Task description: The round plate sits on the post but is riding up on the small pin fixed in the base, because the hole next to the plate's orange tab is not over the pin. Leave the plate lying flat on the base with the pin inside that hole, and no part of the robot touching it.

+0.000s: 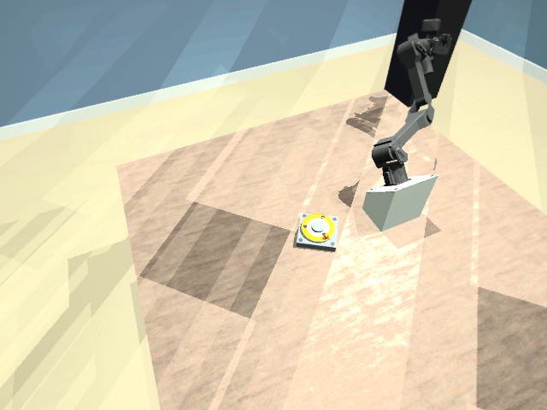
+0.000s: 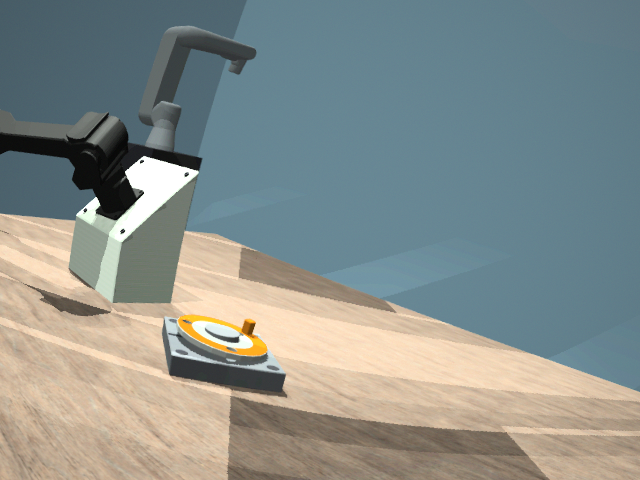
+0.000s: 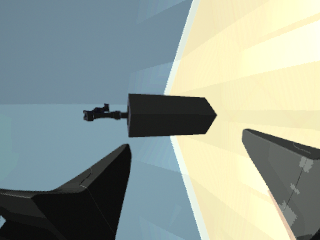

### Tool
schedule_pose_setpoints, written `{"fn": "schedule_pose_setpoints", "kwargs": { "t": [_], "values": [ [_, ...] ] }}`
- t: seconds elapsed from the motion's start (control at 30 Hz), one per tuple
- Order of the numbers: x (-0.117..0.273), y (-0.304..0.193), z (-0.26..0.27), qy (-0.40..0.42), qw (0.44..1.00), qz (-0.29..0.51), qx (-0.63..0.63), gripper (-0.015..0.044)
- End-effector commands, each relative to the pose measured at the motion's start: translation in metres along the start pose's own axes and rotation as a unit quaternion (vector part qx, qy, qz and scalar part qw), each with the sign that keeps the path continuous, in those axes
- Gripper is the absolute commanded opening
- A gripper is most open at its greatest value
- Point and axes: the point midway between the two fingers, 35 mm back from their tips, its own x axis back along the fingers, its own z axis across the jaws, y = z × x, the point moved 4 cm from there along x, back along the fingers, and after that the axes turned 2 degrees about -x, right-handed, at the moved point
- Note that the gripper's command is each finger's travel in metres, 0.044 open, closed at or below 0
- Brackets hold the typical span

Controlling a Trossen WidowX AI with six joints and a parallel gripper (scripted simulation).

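While my claw (image 3: 190, 180) hangs wide open and empty, far above and well apart from the round plate (image 2: 222, 336) flat on its base (image 2: 227, 372), I judge the plate stiff, light and slick, best turned by its upright orange tab (image 2: 248, 326).
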Motion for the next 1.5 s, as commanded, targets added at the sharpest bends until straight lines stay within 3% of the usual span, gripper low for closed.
{"fn": "schedule_pose_setpoints", "kwargs": {
  "t": [0.0,0.1,0.27,0.47,0.8,0.97,1.43,1.47],
  "values": [
    [0.003,-0.003,0.005,0.009,1.000,0.004,-0.004,0.0374],
    [0.038,-0.032,0.058,0.098,0.993,0.059,-0.037,0.0295],
    [0.070,-0.055,0.094,0.158,0.980,0.106,-0.056,0.0164],
    [0.151,-0.098,0.155,0.264,0.938,0.210,-0.082,0.0006],
    [0.286,-0.147,0.207,0.383,0.843,0.363,-0.105,0.0000],
    [0.374,-0.164,0.219,0.449,0.766,0.447,-0.104,0.0000],
    [0.593,-0.182,0.179,0.547,0.548,0.632,-0.021,0.0000],
    [0.596,-0.182,0.178,0.548,0.546,0.633,-0.020,0.0000]
  ]
}}
